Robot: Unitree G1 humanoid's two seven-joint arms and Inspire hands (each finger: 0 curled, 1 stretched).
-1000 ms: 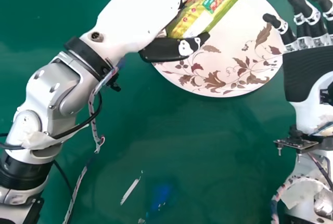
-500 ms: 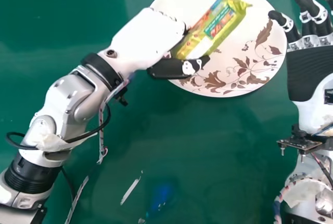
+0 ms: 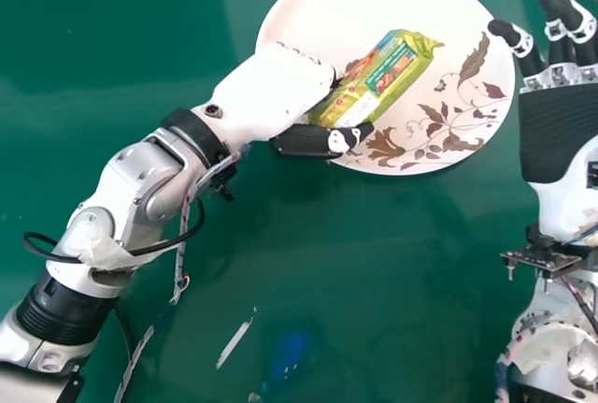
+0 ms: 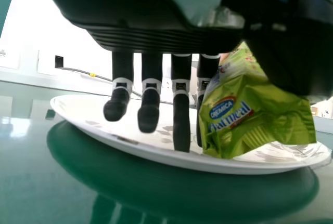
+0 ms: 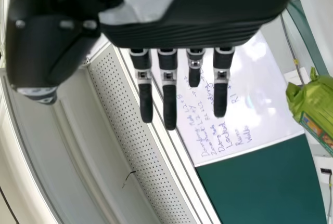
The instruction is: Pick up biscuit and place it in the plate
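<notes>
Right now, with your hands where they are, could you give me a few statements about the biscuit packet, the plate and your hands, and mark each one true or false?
1. The left hand has the biscuit packet between its thumb and fingers. True.
2. The plate is plain, with no pattern. False: it has brown leaves and stems on it.
3. The right hand is closed into a fist. False: its fingers are extended, and it holds nothing.
4. Seen from the head, the packet is within the plate's outline. True.
5. The table around the plate is red. False: it is green.
</notes>
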